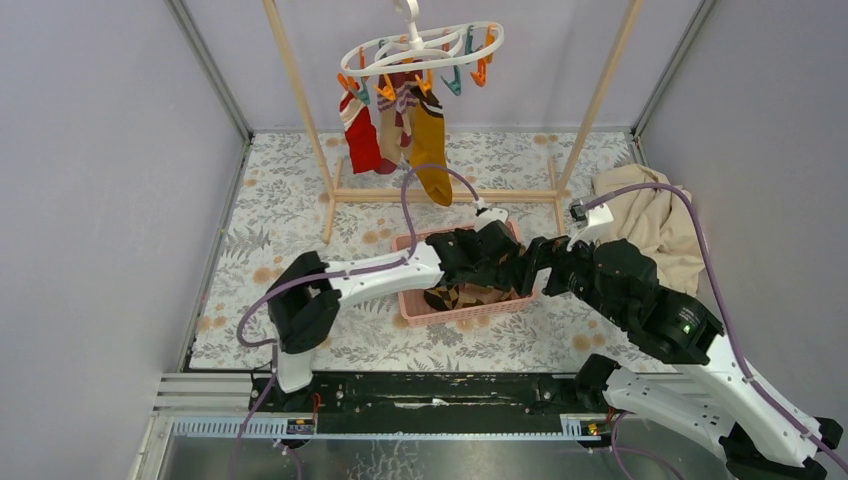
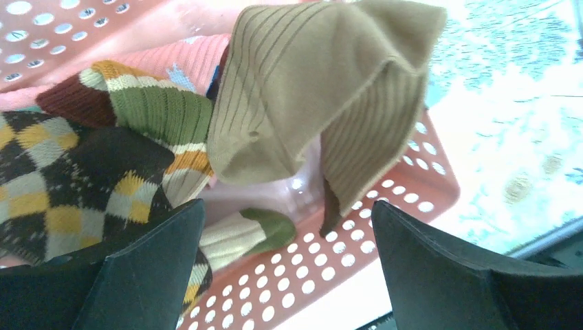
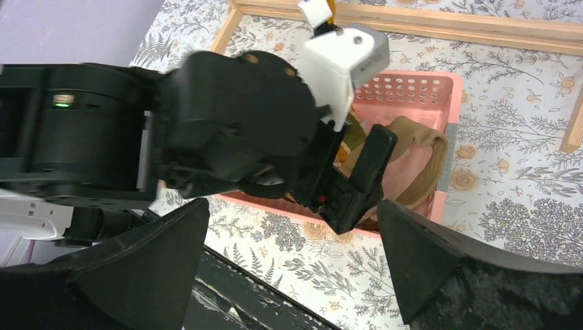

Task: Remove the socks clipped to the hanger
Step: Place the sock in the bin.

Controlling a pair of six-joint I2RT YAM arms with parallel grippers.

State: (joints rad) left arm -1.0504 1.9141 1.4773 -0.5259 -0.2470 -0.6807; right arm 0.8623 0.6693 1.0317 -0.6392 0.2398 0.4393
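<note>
Three socks (image 1: 430, 145) hang from one hanger (image 1: 416, 45) (left gripper (image 2: 287, 206) and right gripper (image 3: 293, 203) both released)

Ahead of the black left gripper (image 2: 287, 213) is a tan ribbed sock (image 2: 330, 89). To the gripper's left are a black, yellow and grey argyle sock (image 2: 62, 179) and a green, cream, orange and maroon striped sock (image 2: 158, 113). The perforated basket (image 2: 405, 199) is pink. Far beyond, the white hanger (image 1: 420, 62) has orange and teal clips, with a red sock (image 1: 360, 145) and a mustard sock (image 1: 430, 155).
</note>
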